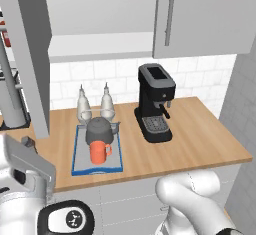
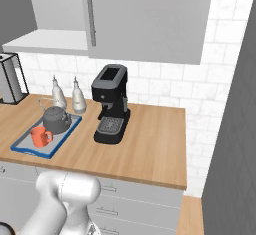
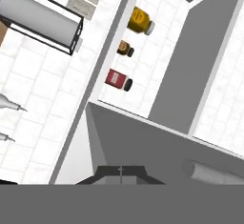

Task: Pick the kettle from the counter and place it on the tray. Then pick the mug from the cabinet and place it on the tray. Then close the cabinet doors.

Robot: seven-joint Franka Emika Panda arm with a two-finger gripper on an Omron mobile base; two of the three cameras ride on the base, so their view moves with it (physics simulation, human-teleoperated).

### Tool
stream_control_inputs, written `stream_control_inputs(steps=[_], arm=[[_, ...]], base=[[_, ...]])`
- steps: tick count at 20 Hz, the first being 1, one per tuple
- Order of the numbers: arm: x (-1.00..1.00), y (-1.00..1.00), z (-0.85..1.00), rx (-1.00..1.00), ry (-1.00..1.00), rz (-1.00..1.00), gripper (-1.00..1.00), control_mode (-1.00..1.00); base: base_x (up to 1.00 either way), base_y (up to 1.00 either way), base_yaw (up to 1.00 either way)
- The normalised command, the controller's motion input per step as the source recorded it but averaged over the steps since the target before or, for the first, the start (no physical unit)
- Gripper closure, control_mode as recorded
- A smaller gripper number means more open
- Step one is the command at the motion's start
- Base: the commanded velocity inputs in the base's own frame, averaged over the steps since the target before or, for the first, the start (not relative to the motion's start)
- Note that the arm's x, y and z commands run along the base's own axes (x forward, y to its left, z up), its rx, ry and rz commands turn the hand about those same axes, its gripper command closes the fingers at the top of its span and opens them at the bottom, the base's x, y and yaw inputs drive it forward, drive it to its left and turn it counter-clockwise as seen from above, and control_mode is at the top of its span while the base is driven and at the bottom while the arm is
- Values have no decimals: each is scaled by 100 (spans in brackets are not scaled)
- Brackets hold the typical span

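The dark grey kettle [image 1: 99, 129] [image 2: 55, 119] stands on the blue-rimmed tray [image 1: 78, 165] [image 2: 24, 145] on the wooden counter [image 1: 200, 139] [image 2: 150, 149]. In front of the kettle, also on the tray, is the orange mug [image 1: 99, 152] [image 2: 39, 136]. The cabinet [image 1: 100, 46] has its left door [image 1: 30, 54] swung open, and its right door [image 1: 205, 14] [image 2: 145, 19] is closed. My gripper [image 3: 120, 173] [image 1: 28, 142] is shut and holds nothing. It is close against the grey panel of the open door [image 3: 143, 147], near that door's lower edge.
A black coffee machine [image 1: 156, 109] [image 2: 112, 110] stands right of the tray. Two pale shakers [image 1: 95, 104] [image 2: 67, 96] are behind the tray. A paper towel holder [image 1: 11, 101] [image 2: 10, 78] [image 3: 43, 20] is at the left. Jars [image 3: 119, 79] sit on a side shelf.
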Motion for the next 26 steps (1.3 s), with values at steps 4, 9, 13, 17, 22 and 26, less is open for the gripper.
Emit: stream_control_inputs(steps=[4, 9, 13, 17, 22, 26], arm=[[33, 34, -14, 0, 0, -5, 100, -100], [39, 22, -1, 2, -4, -5, 100, -100], [50, 6, 0, 2, -9, -9, 100, -100], [31, -1, 0, 0, -18, -5, 100, -100], [27, -16, 0, 3, -16, 0, 100, -100], [19, -48, 4, 4, -9, 0, 100, -100]], base=[[0, 0, 0], [0, 0, 0], [0, 0, 0], [0, 0, 0], [0, 0, 0], [0, 0, 0]])
